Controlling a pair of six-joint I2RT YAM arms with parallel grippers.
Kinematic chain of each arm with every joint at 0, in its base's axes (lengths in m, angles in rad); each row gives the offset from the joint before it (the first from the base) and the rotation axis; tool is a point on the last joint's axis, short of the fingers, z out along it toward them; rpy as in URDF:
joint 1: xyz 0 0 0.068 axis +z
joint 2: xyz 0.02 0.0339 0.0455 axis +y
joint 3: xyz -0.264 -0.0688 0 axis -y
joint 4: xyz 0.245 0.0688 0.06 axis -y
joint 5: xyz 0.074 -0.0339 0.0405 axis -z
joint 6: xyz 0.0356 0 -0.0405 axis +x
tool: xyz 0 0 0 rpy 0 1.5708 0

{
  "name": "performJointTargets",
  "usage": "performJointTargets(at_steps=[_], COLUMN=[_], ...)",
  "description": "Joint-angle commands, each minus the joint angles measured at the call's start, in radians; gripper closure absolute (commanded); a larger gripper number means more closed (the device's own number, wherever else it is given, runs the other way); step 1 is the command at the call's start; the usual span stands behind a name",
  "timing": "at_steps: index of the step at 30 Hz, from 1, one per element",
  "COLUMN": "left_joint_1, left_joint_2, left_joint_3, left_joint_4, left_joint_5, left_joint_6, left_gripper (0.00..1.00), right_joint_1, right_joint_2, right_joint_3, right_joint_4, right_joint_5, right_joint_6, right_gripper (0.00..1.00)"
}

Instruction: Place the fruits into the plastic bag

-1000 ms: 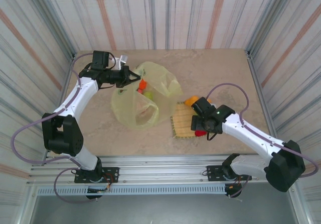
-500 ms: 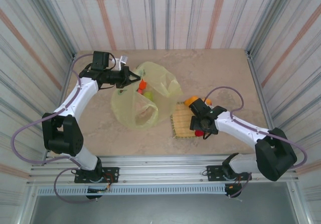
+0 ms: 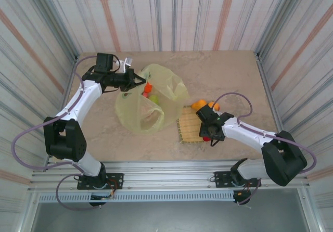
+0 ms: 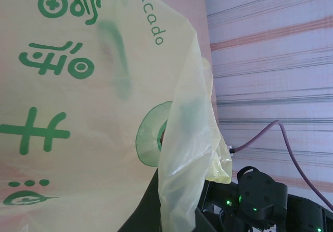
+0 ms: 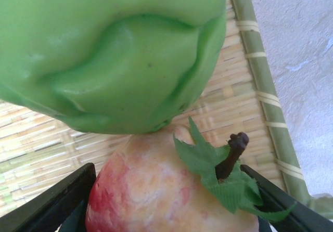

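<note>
1. plastic bag [image 3: 130, 112], a thin yellow-green film printed with dark green pictures and letters, lies crumpled on the table [image 3: 234, 71] left of centre
2. inside it, near the raised rim, i see an orange-red fruit [image 3: 148, 88] and a yellow-green fruit [image 3: 154, 99]; a paler shape shows through the film lower down, too blurred to name
3. the left gripper [image 3: 138, 79] is clamped on the bag's rim, with the film bunched at its finger
4. a straw mat [image 3: 186, 123] lies just right of the bag, with two oranges [image 3: 198, 105] [image 3: 214, 105] at its far edge
5. on the mat a pinkish fruit [image 5: 151, 195] with a leaf and brown stem touches a green fruit [image 5: 114, 50]
6. the pinkish fruit sits between the right gripper [image 5: 166, 169] fingers [image 5: 52, 208], one on each side; i cannot tell whether they press it
</note>
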Motion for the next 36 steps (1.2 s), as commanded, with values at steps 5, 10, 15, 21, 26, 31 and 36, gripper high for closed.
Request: performJointTargets(at_steps=[5, 10, 15, 21, 26, 31, 36], left_joint_1=[0.002, 0.001, 0.002, 0.001, 0.0, 0.001, 0.001], left_joint_2=[-0.031, -0.033, -0.033, -0.033, -0.033, -0.033, -0.032], left_joint_3=[-0.01, -0.01, -0.011, -0.012, -0.012, -0.012, -0.011], left_joint_4=[0.007, 0.007, 0.009, 0.011, 0.011, 0.01, 0.01], left_joint_5=[0.012, 0.013, 0.014, 0.011, 0.015, 0.014, 0.018], left_joint_6=[-0.008, -0.008, -0.01, -0.012, -0.013, -0.012, -0.012], left_gripper=[1.0, 1.0, 1.0, 1.0, 1.0, 1.0, 1.0], right_joint_1=[-0.004, -0.002, 0.009, 0.083, 0.157, 0.189, 0.206], right_joint_2=[-0.038, -0.143, -0.316, -0.428, -0.369, -0.241, -0.122], right_joint_3=[-0.009, -0.011, 0.013, 0.102, 0.188, 0.26, 0.304], right_joint_4=[-0.037, -0.133, -0.239, -0.113, 0.074, 0.227, 0.326], right_joint_5=[0.033, 0.053, 0.096, 0.087, 0.02, -0.091, -0.17], right_joint_6=[0.02, 0.021, 0.021, -0.074, -0.21, -0.341, -0.432], right_gripper=[0.37, 0.38, 0.4, 0.42, 0.43, 0.41, 0.41])
